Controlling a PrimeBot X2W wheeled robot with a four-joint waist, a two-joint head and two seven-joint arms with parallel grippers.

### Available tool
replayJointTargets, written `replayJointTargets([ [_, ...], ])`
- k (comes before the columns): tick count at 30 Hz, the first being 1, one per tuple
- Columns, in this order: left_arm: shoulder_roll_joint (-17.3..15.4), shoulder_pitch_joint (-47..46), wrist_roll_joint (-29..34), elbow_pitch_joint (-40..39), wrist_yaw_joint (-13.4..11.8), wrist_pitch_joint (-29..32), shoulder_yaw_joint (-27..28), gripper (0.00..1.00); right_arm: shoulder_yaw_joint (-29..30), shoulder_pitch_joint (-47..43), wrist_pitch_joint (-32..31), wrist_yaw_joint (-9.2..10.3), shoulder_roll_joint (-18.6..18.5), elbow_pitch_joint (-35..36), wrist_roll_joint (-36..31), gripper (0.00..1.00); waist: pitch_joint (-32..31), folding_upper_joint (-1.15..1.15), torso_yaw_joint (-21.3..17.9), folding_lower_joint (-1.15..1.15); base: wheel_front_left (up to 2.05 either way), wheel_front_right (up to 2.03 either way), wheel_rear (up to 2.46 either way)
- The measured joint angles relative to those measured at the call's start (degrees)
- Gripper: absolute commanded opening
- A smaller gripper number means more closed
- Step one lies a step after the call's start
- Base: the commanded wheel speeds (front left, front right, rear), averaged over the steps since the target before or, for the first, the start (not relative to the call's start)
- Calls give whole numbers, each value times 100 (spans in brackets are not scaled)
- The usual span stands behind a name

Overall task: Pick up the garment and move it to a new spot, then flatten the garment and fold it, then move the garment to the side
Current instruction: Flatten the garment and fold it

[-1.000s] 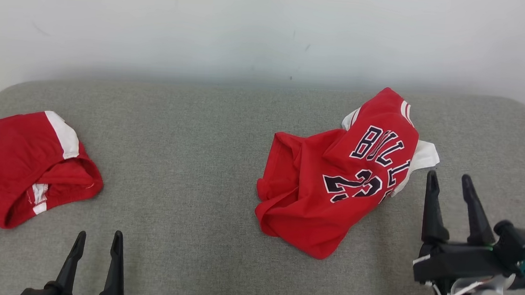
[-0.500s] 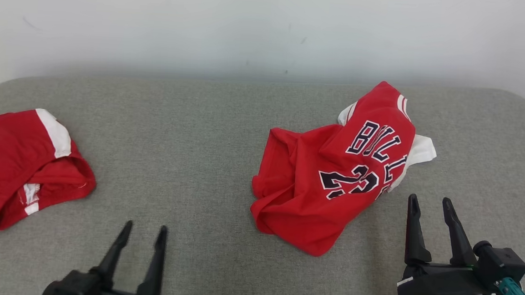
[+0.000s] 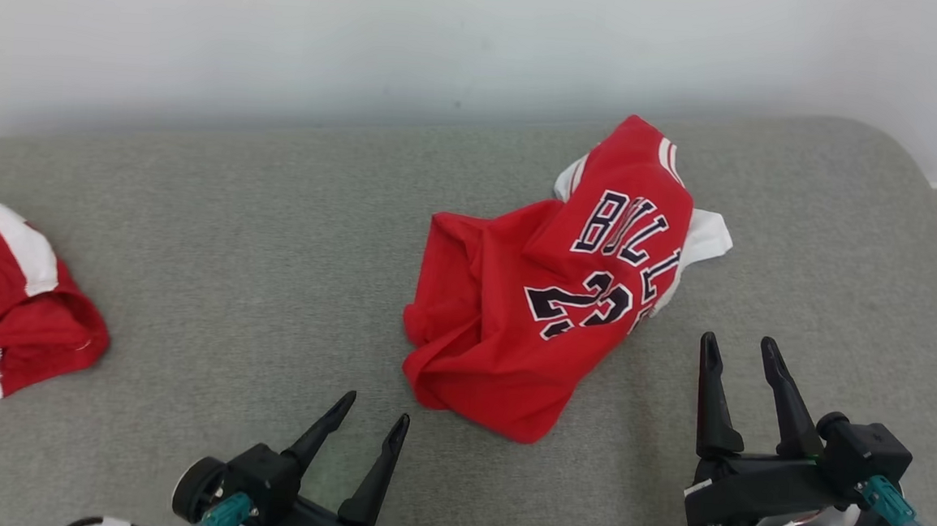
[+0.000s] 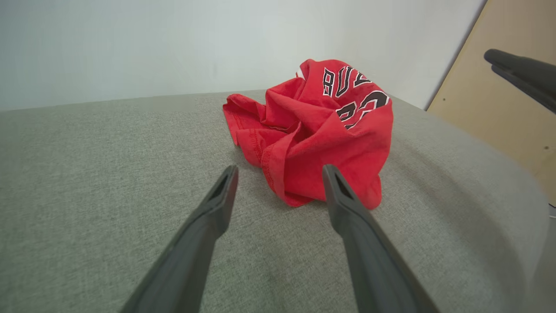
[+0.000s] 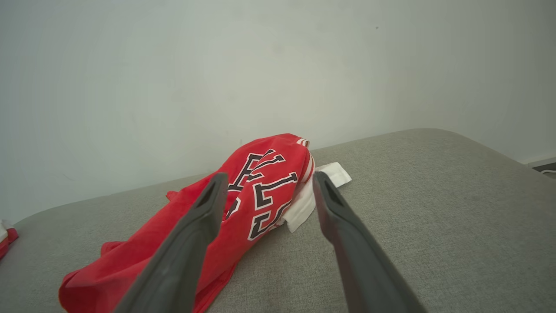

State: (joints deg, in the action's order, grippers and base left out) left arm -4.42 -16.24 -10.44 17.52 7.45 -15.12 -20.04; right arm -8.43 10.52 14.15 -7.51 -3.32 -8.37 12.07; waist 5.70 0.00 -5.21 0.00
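Left gripper (image 3: 377,407) nearer jersey (image 3: 504,338), right gripper (image 3: 739,341) nearly still

A plain indoor room, kind unclear: grey upholstered surface (image 3: 191,278) against bare white wall (image 3: 288,24).

- garment (image 3: 513,331): red jersey with dark, white-edged lettering (image 3: 621,232) and a number (image 3: 583,311) printed below it.
- trim: a red-and-white striped band (image 3: 668,155) at the top edge; a white piece (image 3: 706,238) protrudes from under the upper right side.
- state: crumpled, neither flattened nor folded; the cloth is bunched in ridges and overlapping layers, and a hemmed edge is turned up at the lower left of the heap.
- pose: the heap runs diagonally from lower left to upper right in the head view, printed face up.
- place: just right of frame centre in the head view, resting on the grey fabric surface (image 3: 234,240).
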Motion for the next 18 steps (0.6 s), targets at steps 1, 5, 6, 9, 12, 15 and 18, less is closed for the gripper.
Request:
replayJointTargets([
  [1,-29,-73,-22,71,0,0,-53,100,-4,32,1,0,7,-18,2,100,20,0,-41,0,0,0,0],
  [5,-99,-309,-56,315,0,0,-134,100,-43,77,31,0,20,-83,16,100,101,0,-209,0,0,0,0],
  [6,-118,-363,-55,390,1,0,-144,100,-40,80,34,0,22,-104,16,100,123,0,-253,0,0,0,0],
  [9,-186,-498,-10,586,0,0,-145,100,-65,121,49,0,26,-154,27,100,185,0,-383,0,0,0,0],
  [12,-233,-619,62,722,0,0,-134,100,-87,171,54,0,34,-175,54,100,242,0,-516,0,0,0,0],
  [15,-240,-708,142,858,0,0,-102,100,-99,175,59,0,35,-194,89,100,290,0,-647,1,0,0,0],
  [18,-215,-799,188,1037,0,0,-96,100,-109,183,76,0,35,-232,113,100,329,0,-791,0,0,0,0],
])
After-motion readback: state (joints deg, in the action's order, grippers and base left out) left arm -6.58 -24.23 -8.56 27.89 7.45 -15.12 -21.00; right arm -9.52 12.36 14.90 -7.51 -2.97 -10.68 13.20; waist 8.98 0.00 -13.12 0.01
